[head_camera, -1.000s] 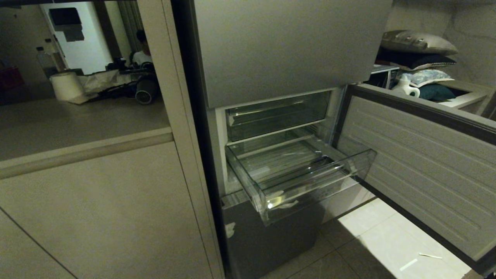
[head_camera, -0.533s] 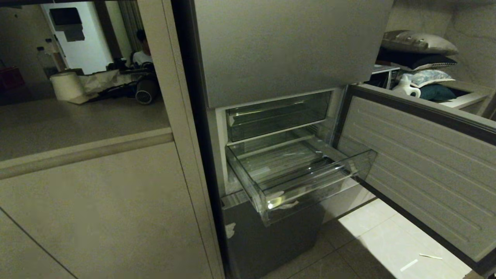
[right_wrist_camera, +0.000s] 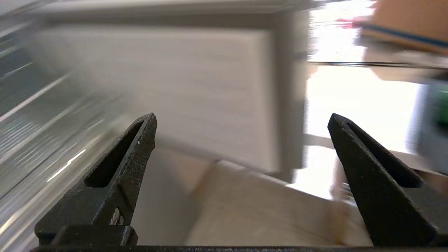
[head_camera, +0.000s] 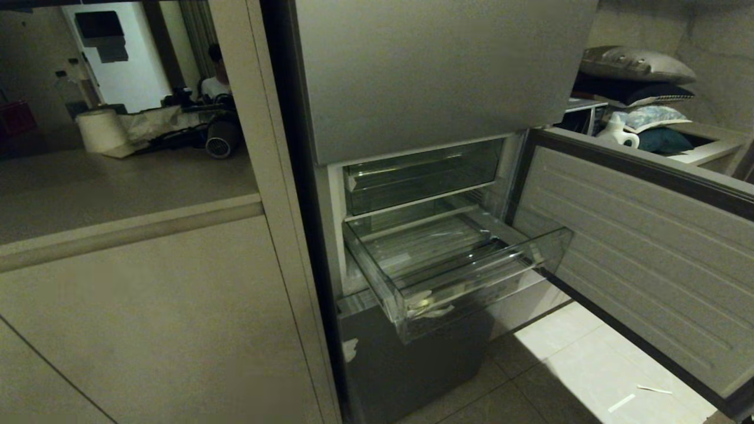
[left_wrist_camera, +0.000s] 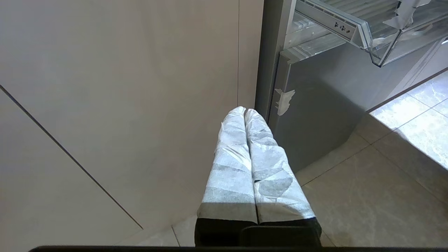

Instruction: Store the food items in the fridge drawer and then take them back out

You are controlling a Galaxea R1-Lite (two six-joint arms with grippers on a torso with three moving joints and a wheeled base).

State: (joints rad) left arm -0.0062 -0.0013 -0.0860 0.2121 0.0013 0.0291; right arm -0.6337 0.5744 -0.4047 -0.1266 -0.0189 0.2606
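The fridge drawer (head_camera: pixel 465 277) is pulled out of the fridge, a clear ribbed tray with whitish tape scraps (head_camera: pixel 433 307) on its front corner, and nothing lies in it. No food items show in any view. Neither gripper appears in the head view. My left gripper (left_wrist_camera: pixel 244 110) has white-wrapped fingers (left_wrist_camera: pixel 231 164) pressed together, shut on nothing, low beside the beige cabinet panel, with the drawer's taped corner (left_wrist_camera: pixel 379 52) above it to one side. My right gripper (right_wrist_camera: pixel 242 117) stands wide open and empty before the ribbed inner face of the open fridge door (right_wrist_camera: pixel 175 87).
The open fridge door (head_camera: pixel 636 253) juts out on the right. An upper clear bin (head_camera: pixel 421 176) sits above the drawer. A beige cabinet (head_camera: pixel 147 318) and counter (head_camera: pixel 118 188) fill the left. Tiled floor (head_camera: pixel 565 365) holds paper scraps (head_camera: pixel 621 403). A person (head_camera: pixel 215 76) sits far back.
Nothing has moved in the head view; only a bright glint on the drawer's front corner has faded.
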